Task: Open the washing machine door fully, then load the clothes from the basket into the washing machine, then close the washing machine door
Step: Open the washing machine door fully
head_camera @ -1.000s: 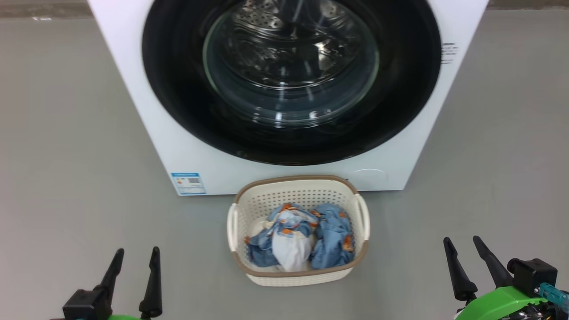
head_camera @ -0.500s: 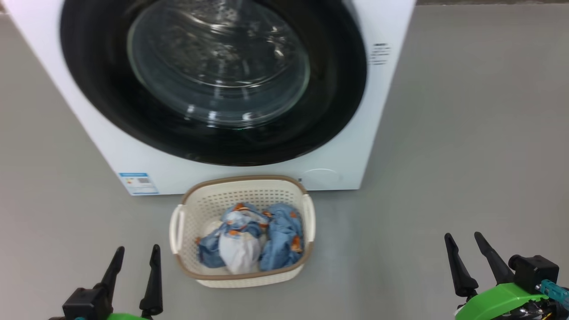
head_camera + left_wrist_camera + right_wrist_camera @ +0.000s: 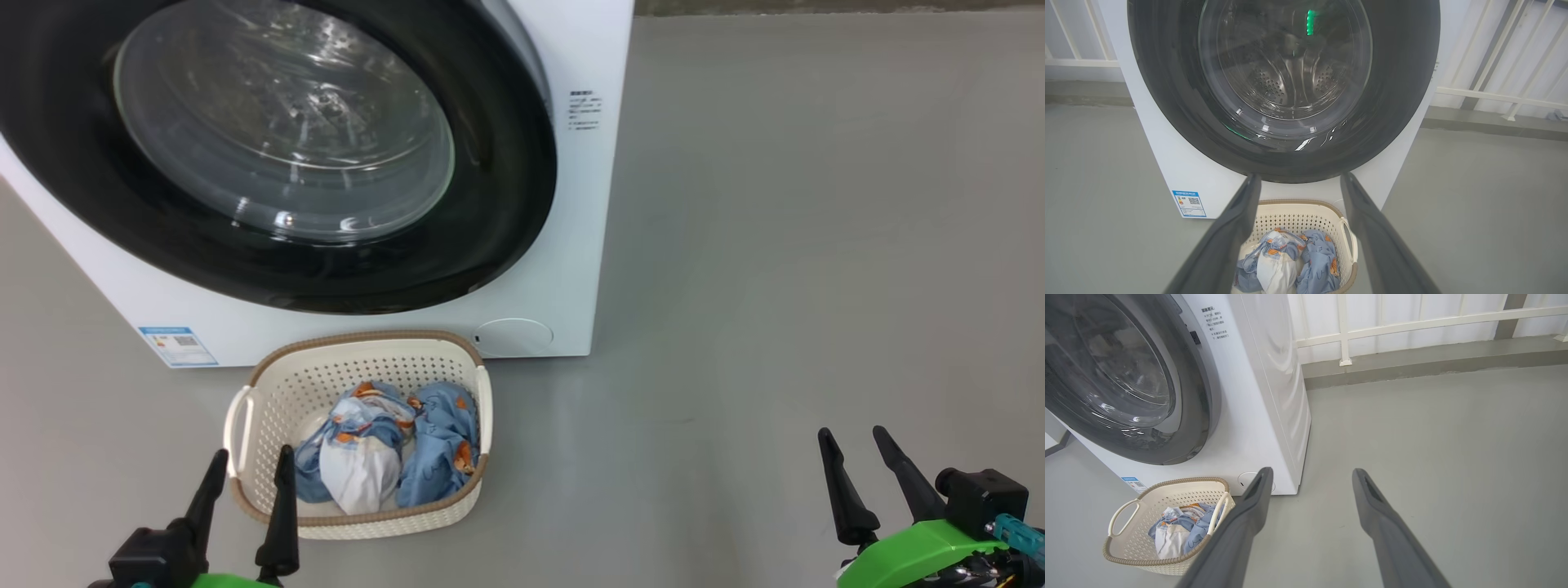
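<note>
The washing machine (image 3: 575, 245) fills the head view from 9 to 12 o'clock, a white box with its front facing 6 o'clock, toward the robot. The door (image 3: 510, 204) stands slightly ajar, its right edge off that front. Its black rim circles a bulging glass window (image 3: 286, 131), through which the left wrist view shows the perforated drum. A small blue label (image 3: 178, 346) sits at the front's lower corner, at 8 o'clock from the door.

The basket (image 3: 359, 336) stands on the grey floor (image 3: 775, 245) at 7 o'clock in the head view, just before the machine's front and below the door. Its open top faces up. The line through its two handles runs from 9 to 3 o'clock, roughly parallel to the machine's front. The clothes (image 3: 429, 441) lie crumpled inside, blue cloth with orange prints and a white piece toward 6 o'clock.

The left gripper (image 3: 252, 452) is at 7 o'clock, fingers spread and empty, pointing to 12 o'clock. They overlap the basket's near corner in the head view, while the left wrist view shows the basket beyond their tips. The right gripper (image 3: 851, 430) is at 5 o'clock, well apart from the basket, fingers spread and empty, leaning toward 11 o'clock over bare floor.
</note>
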You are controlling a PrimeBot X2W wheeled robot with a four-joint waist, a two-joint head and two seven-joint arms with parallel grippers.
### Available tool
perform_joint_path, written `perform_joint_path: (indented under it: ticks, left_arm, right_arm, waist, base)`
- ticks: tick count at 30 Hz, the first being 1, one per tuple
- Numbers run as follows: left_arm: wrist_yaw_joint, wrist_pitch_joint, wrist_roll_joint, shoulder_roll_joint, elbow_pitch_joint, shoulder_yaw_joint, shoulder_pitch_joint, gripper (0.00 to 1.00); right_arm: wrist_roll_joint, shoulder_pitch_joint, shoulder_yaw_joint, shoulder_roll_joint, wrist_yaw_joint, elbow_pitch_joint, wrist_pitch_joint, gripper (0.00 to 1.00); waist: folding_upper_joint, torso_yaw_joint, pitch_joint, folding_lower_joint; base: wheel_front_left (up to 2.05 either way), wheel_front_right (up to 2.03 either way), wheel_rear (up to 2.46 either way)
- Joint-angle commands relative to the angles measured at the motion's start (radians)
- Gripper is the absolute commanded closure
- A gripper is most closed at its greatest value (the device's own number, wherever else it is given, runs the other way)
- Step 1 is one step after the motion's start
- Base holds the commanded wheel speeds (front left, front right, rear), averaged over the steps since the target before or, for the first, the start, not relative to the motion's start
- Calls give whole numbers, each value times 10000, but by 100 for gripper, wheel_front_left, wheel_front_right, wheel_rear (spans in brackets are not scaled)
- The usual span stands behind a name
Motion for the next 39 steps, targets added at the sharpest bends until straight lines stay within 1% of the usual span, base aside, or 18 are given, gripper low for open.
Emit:
perform_joint_path:
  ticks: [1, 13, 14, 15, 16, 17, 24, 25, 28, 32, 39]
  left_arm:
    - [-16, -67, -3, 126, -241, 331, -336, 0]
    - [-16, -67, -82, 83, -195, 277, -309, 0]
    - [-16, -67, -87, 77, -190, 270, -302, 0]
    - [-16, -67, -92, 71, -186, 263, -296, 0]
    - [-16, -67, -97, 64, -184, 255, -285, 0]
    - [-16, -67, -101, 56, -189, 250, -272, 0]
    - [-16, -67, -147, -7, -187, 146, -259, 0]
    - [-16, -67, -176, -25, -186, 117, -270, 0]
    - [-16, -67, -214, -45, -181, 78, -306, 0]
    - [-16, -67, -242, -63, -197, 51, -389, 0]
    - [-16, -67, -303, -81, -205, -57, -724, 0]
  right_arm:
    - [-47, -239, 183, -74, 16, -241, -130, 0]
    - [8, -269, 247, -77, 16, -317, -130, 0]
    - [51, -268, 260, -69, 16, -327, -130, 5]
    - [82, -271, 286, -67, 16, -322, -130, 55]
    - [112, -286, 319, -60, 16, -346, -130, 82]
    - [165, -307, 350, -40, 16, -384, -130, 100]
    - [1025, -720, 443, 214, 16, -929, -130, 100]
    - [1462, -935, 374, 385, 16, -1188, -130, 100]
    - [2213, -1347, 359, 562, 16, -1515, -130, 100]
    - [3223, -2048, 390, 659, 16, -1969, -130, 100]
    - [5462, -3534, 390, 690, 16, -2311, -130, 100]
  waist:
    - [-1, 8, -22, 0]
    - [-1, 61, -31, 0]
    - [-1, 62, -32, 0]
    - [-1, 60, -38, 0]
    - [-1, 59, -50, 0]
    - [-1, 51, -46, 0]
    - [-1, 41, 6, 0]
    - [-1, 31, 35, 0]
    - [-1, 33, 98, 0]
    - [-1, 53, 223, 0]
    - [-1, 238, 610, 0]
  base:
    - [37, 37, -73]
    - [8, 8, -17]
    - [0, 0, 0]
    - [0, 0, 0]
    - [0, 0, 0]
    - [0, 0, 0]
    - [0, 0, 0]
    - [0, 0, 0]
    - [0, 0, 0]
    - [0, 0, 0]
    - [0, 0, 0]
